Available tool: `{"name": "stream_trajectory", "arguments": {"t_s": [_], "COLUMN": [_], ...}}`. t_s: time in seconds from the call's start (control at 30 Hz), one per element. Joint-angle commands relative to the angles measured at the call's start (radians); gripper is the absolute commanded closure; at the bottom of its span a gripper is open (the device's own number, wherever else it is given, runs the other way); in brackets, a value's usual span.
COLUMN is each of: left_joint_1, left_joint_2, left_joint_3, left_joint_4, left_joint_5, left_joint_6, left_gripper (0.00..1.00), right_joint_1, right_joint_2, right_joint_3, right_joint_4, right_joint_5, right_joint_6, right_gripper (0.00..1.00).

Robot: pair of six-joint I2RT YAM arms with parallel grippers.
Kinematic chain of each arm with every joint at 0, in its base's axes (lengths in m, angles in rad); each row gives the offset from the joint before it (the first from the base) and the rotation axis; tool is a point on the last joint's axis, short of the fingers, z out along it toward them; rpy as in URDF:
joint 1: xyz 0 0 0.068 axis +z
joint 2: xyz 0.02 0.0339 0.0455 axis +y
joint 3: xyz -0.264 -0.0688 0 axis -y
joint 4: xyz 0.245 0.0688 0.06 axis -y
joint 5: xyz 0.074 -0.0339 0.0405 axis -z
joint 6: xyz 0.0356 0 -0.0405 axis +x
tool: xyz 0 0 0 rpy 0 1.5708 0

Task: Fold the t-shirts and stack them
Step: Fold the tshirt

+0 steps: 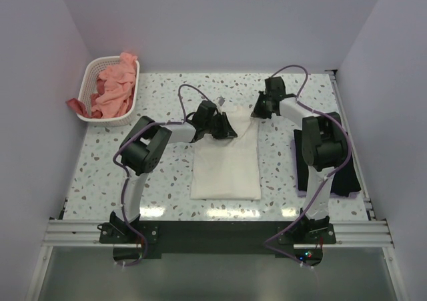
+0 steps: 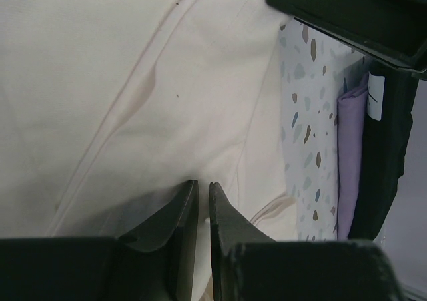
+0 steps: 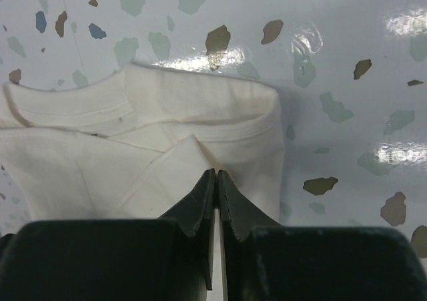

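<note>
Top external view: we see a cream-white cotton t-shirt (image 1: 225,171) lying folded into a tall rectangle at the middle of the speckled terrazzo-patterned table (image 1: 167,174), with both arms reaching over its far end. The left gripper (image 1: 225,131) sits on the far left part of that shirt, and the right gripper (image 1: 258,110) meets its far right corner.

From the left wrist we find the two dark fingers (image 2: 189,211) drawn together to a thin slit, pinching the cream cloth (image 2: 133,81), which creases beside them. From the right wrist we find the fingers (image 3: 200,197) likewise pressed close, nipping a folded flap of the same shirt (image 3: 220,114) just below its ribbed collar; bare speckled tabletop (image 3: 333,61) shows past the collar edge.

Right of the cream-white shirt, under the right arm, we make out a flat black t-shirt (image 1: 343,174). The left wrist camera catches a strip of lilac cloth (image 2: 350,147) lying against the black one (image 2: 383,161), on the side nearer the cream shirt.

Well to the far left of the cream-white shirt, at the table's corner, stands a white perforated plastic basket (image 1: 91,74) heaped with crumpled salmon-pink t-shirts (image 1: 113,91), one end spilling over its left rim.
</note>
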Motion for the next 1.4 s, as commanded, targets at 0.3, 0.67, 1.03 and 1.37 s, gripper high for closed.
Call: {"name": "stream_trajectory", "arguments": {"t_s": [0.3,0.67,1.03,1.37], "left_joint_1": [-0.004,0.014,0.187,0.266], "left_joint_2": [0.001,-0.028,-0.297,-0.353], "left_joint_3": [0.015,0.062,-0.037,-0.163], "left_joint_4": [0.002,-0.007,-0.090,-0.200], "left_joint_5": [0.012,0.044,-0.025,-0.142], "left_joint_6": [0.008,0.029,-0.009,-0.038], "left_gripper": [0.84,0.80,0.75,0.85], "right_joint_1": [-0.005,-0.004,0.007,0.185], "right_joint_2": [0.004,-0.011,-0.143,0.157], "right_joint_3": [0.127,0.058,0.044,0.411], "right_joint_4": [-0.092,-0.095,0.040,0.097], "right_joint_5": [0.136,0.176,0.041,-0.171], "right_joint_6": [-0.089,-0.092,-0.166,-0.313], "right_gripper": [0.99,0.93,0.60,0.59]}}
